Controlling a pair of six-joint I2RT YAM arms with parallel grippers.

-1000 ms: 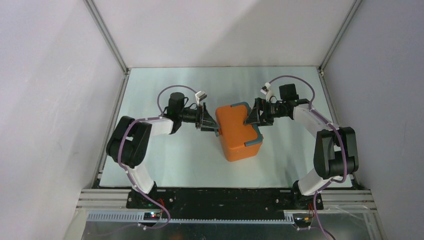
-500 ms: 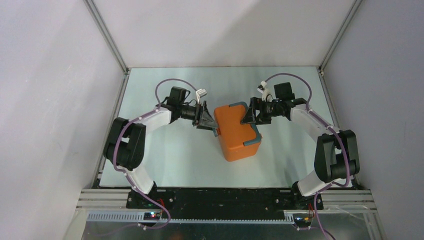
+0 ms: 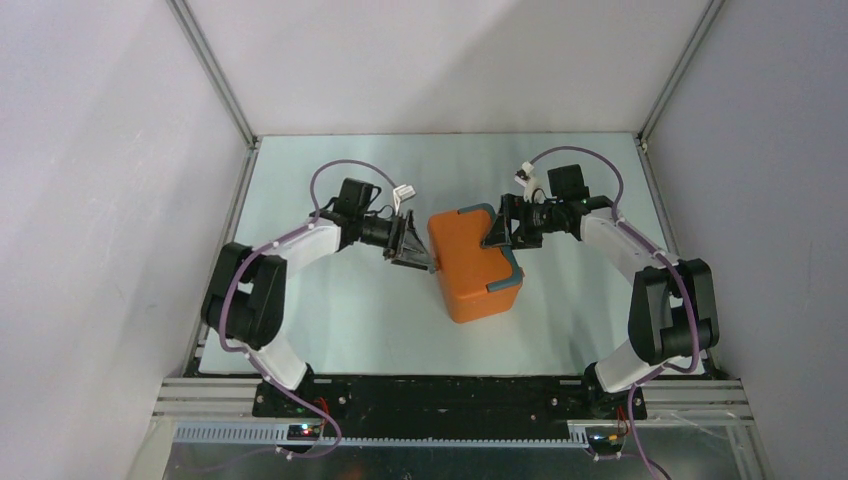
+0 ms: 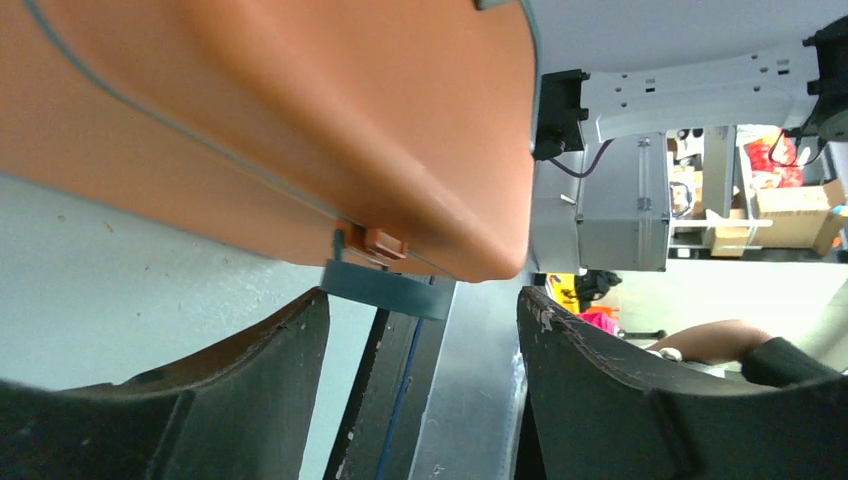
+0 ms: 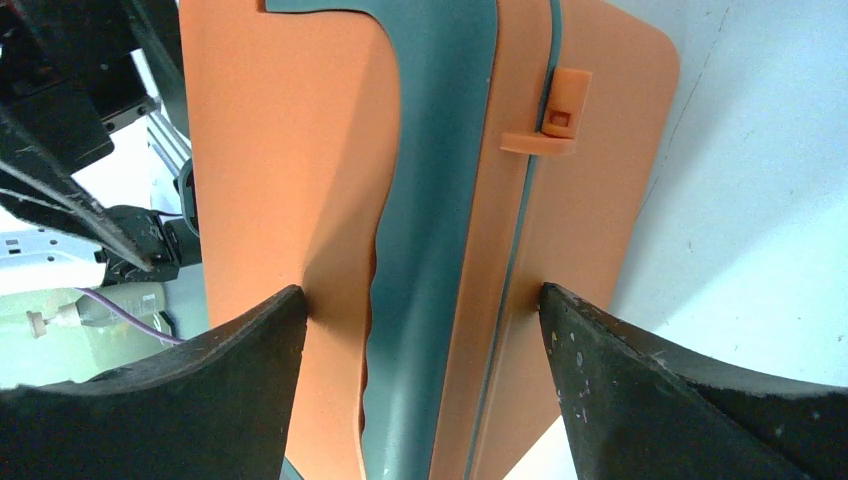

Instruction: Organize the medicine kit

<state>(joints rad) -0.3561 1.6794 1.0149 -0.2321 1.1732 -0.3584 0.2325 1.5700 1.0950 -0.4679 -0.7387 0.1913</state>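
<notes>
I see the orange medicine case (image 3: 470, 262) shut, mid-table (image 3: 330, 330), both arms flanking it. My right gripper (image 5: 420, 330) straddles its teal handle (image 5: 425, 200), fingers spread but clamped; my left gripper (image 4: 420, 340) gapes beside the latch (image 4: 385, 243). Whether opening or finishing up, I can't tell.

medicine kit (image 3: 468, 262): table (image 3: 330, 330) centre | left gripper (image 3: 415, 244): kit's left | right gripper (image 3: 497, 231): kit's far-right corner
</notes>
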